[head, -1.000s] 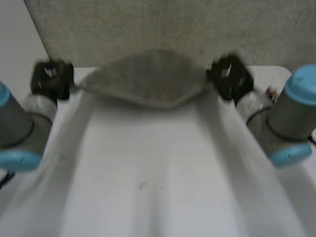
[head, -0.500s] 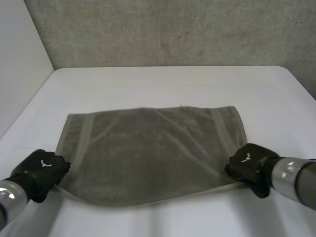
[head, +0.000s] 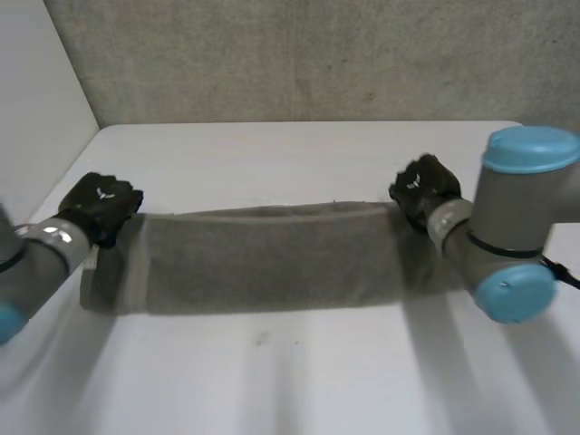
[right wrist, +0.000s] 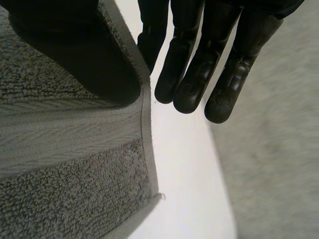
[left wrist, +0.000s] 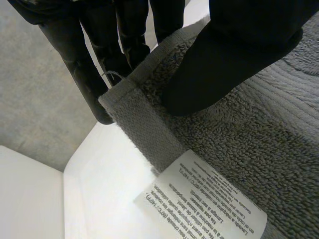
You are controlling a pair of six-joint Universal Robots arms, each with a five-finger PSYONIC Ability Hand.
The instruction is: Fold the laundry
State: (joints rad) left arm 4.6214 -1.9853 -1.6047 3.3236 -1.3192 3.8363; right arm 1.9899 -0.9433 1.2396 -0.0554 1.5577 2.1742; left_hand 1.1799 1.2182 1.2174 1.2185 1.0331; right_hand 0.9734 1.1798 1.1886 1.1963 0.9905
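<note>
A grey towel (head: 263, 263) lies across the white table (head: 299, 381) as a long folded band. My left hand (head: 101, 204) is at the band's far left corner and my right hand (head: 421, 188) is at its far right corner. In the left wrist view the thumb (left wrist: 224, 64) presses on the towel's hem (left wrist: 144, 124) with the fingers (left wrist: 94, 74) behind it, pinching the corner; a white care label (left wrist: 204, 204) is sewn below. In the right wrist view the thumb (right wrist: 84, 55) bears on the towel (right wrist: 75, 164) while the fingers (right wrist: 194, 64) reach past its edge.
A grey wall (head: 299, 54) rises behind the table's far edge and a white panel (head: 36, 118) stands at the left. My right arm's blue-capped joint (head: 517, 227) hangs over the towel's right end.
Half a second ago the towel lay flat with both hands at its near corners. Both hands have carried that edge away to the far side, folding the towel into a band.
</note>
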